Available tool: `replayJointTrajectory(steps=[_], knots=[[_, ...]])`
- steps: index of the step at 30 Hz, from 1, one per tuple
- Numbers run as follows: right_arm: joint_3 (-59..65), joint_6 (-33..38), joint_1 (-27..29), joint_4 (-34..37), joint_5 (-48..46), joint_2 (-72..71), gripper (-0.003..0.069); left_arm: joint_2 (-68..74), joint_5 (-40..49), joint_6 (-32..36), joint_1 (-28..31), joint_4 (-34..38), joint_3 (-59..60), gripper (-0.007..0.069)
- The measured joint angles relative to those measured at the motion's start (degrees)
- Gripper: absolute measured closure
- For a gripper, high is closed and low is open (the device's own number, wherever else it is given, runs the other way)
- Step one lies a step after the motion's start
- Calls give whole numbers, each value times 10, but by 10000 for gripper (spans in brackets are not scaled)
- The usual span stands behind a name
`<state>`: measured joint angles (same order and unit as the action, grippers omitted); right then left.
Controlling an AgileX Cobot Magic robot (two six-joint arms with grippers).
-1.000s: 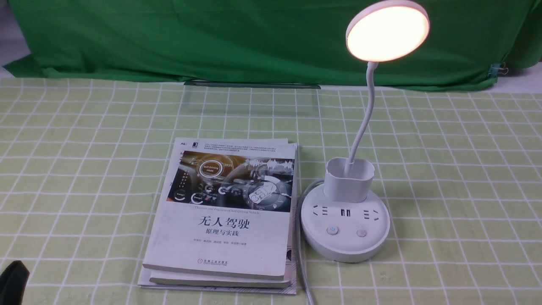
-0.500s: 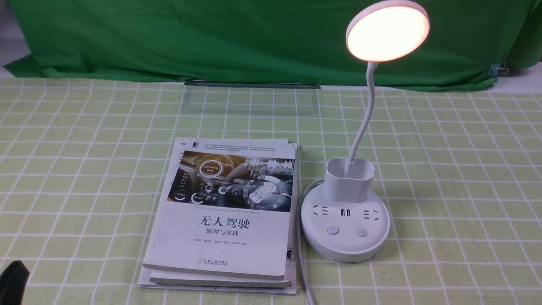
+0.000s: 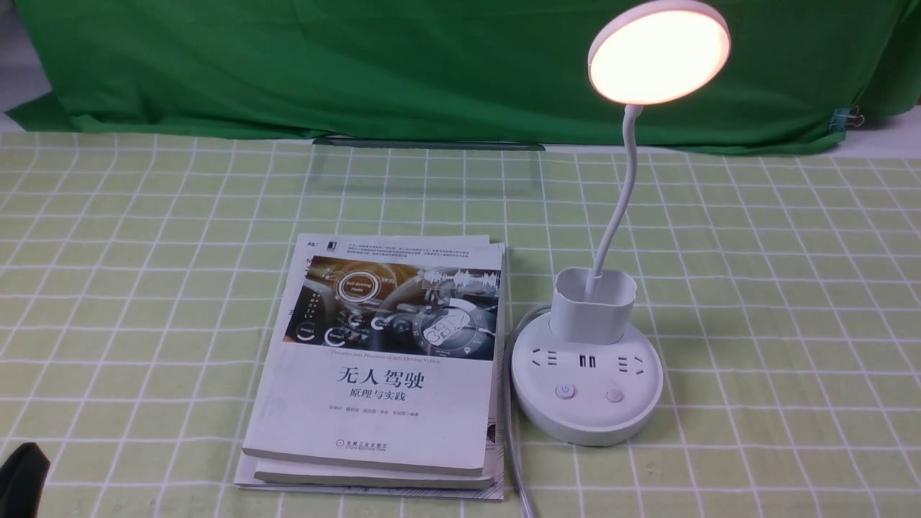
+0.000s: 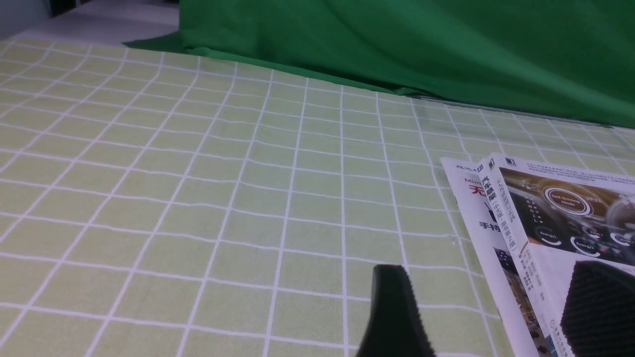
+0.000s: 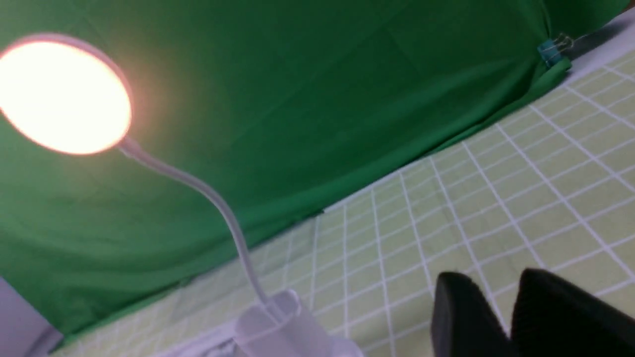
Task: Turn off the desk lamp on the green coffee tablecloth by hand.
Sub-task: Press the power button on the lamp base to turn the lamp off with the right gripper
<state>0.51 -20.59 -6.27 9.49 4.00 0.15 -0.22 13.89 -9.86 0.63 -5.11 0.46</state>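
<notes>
The white desk lamp stands on the green coffee tablecloth [image 3: 791,288] right of centre, its disc head [image 3: 658,54] glowing warm. Its round base [image 3: 586,424] carries sockets and two buttons [image 3: 565,391], with a small cup holder [image 3: 593,306] behind them. The right wrist view has the lit head [image 5: 64,94] and the neck [image 5: 218,203]. The hand, my right gripper [image 5: 496,277], hovers over the cloth to the lamp's right, open by a narrow gap and empty; the front view does not show it. My left gripper [image 4: 491,270] is open wide near the books' left edge.
A stack of books [image 3: 388,360] lies just left of the lamp base, with the lamp's white cable [image 3: 512,432] running between them. A dark green backdrop cloth [image 3: 360,65] hangs along the far edge. A black part of my left arm [image 3: 21,478] shows at the near left corner.
</notes>
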Motion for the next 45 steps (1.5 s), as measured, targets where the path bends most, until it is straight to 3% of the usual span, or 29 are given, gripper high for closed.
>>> replayJointTrajectory(steps=[4, 6, 11, 13, 18, 24, 31, 35, 45], knots=[[0, -13, 0, 1, 12, 0, 440, 0, 0, 0, 0, 0, 0, 214], [-19, -2, 0, 2, -28, 4, 476, 0, 0, 0, 0, 0, 0, 214], [-171, 135, 0, 2, -219, 110, 597, 0, 0, 0, 0, 0, 0, 214], [-245, 188, 0, 2, -317, 183, 609, 0, 0, 0, 0, 0, 0, 214], [-381, 246, 0, 2, -507, 380, 609, 0, 0, 0, 0, 0, 0, 214], [-457, 271, -21, 15, -522, 556, 612, 0, 0, 0, 0, 0, 0, 214], [-524, 275, -173, 13, -460, 744, 612, 0, 0, 0, 0, 0, 0, 214], [-570, 277, -227, 12, -449, 830, 612, 0, 0, 0, 0, 0, 0, 214], [-661, 272, -242, -3, -447, 971, 612, 0, 0, 0, 0, 0, 0, 214]])
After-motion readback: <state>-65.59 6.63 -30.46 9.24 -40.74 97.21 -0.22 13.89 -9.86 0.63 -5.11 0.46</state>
